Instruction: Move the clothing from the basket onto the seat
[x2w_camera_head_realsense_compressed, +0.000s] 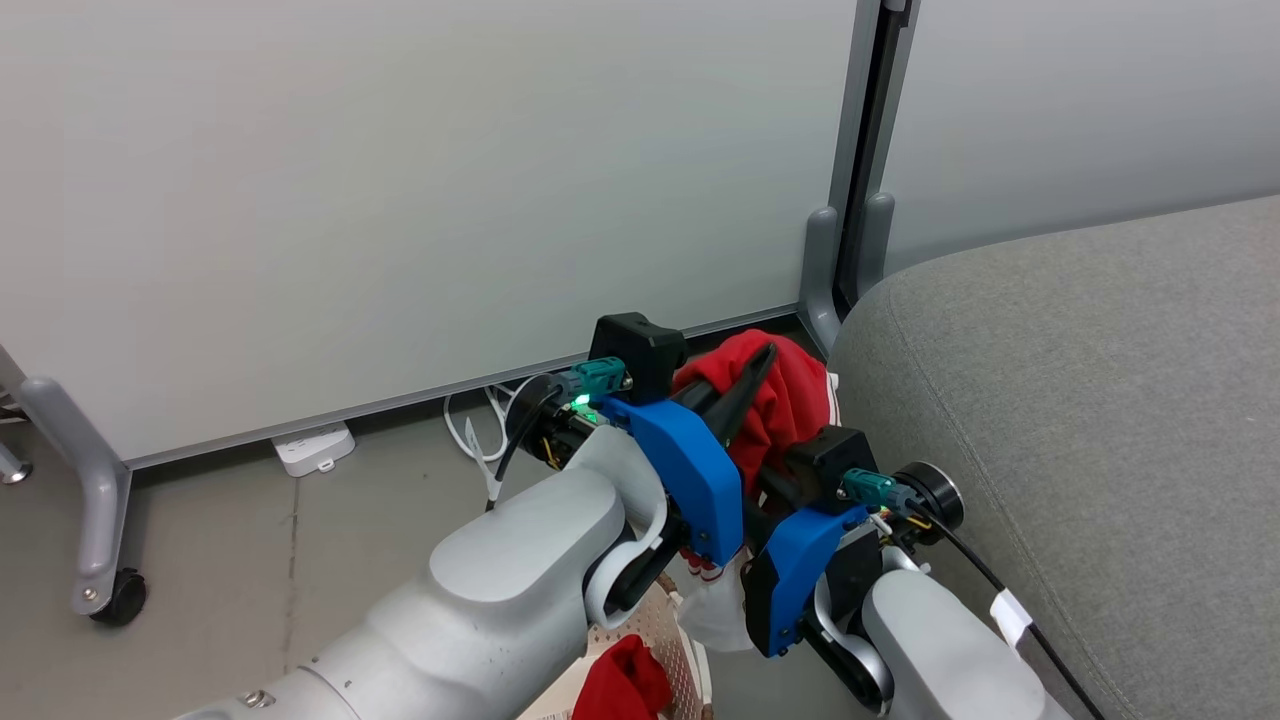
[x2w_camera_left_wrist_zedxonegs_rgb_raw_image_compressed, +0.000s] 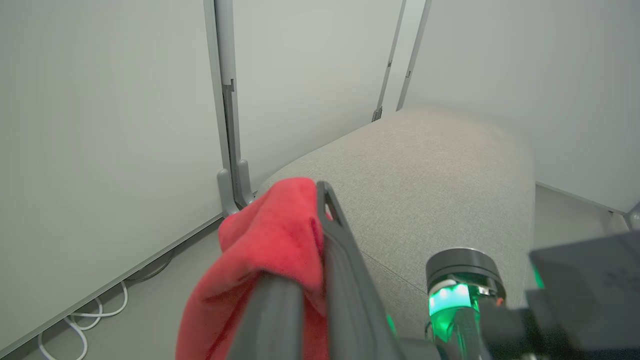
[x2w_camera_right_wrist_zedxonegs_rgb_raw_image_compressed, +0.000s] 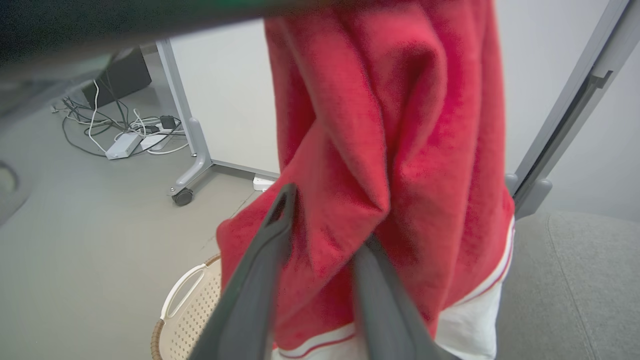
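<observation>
One red garment (x2w_camera_head_realsense_compressed: 790, 395) with white trim hangs in the air above the basket (x2w_camera_head_realsense_compressed: 650, 625), beside the rounded corner of the grey seat (x2w_camera_head_realsense_compressed: 1080, 400). My left gripper (x2w_camera_head_realsense_compressed: 762, 362) is shut on its top fold; in the left wrist view the red garment (x2w_camera_left_wrist_zedxonegs_rgb_raw_image_compressed: 270, 235) drapes over the closed fingers (x2w_camera_left_wrist_zedxonegs_rgb_raw_image_compressed: 345, 260). Lower down, my right gripper (x2w_camera_right_wrist_zedxonegs_rgb_raw_image_compressed: 327, 220) is closing on a thick fold of the red garment (x2w_camera_right_wrist_zedxonegs_rgb_raw_image_compressed: 400, 125), one fingertip buried in it. A second red garment (x2w_camera_head_realsense_compressed: 625, 680) lies in the basket (x2w_camera_right_wrist_zedxonegs_rgb_raw_image_compressed: 185, 305). The seat (x2w_camera_left_wrist_zedxonegs_rgb_raw_image_compressed: 440, 170) has nothing on the part I see.
White partition panels on grey posts stand behind, with a castor foot (x2w_camera_head_realsense_compressed: 105, 590) at the left. A white power strip (x2w_camera_head_realsense_compressed: 312, 445) and cables (x2w_camera_head_realsense_compressed: 480, 420) lie on the floor by the panel. More cables (x2w_camera_right_wrist_zedxonegs_rgb_raw_image_compressed: 125, 135) trail farther back.
</observation>
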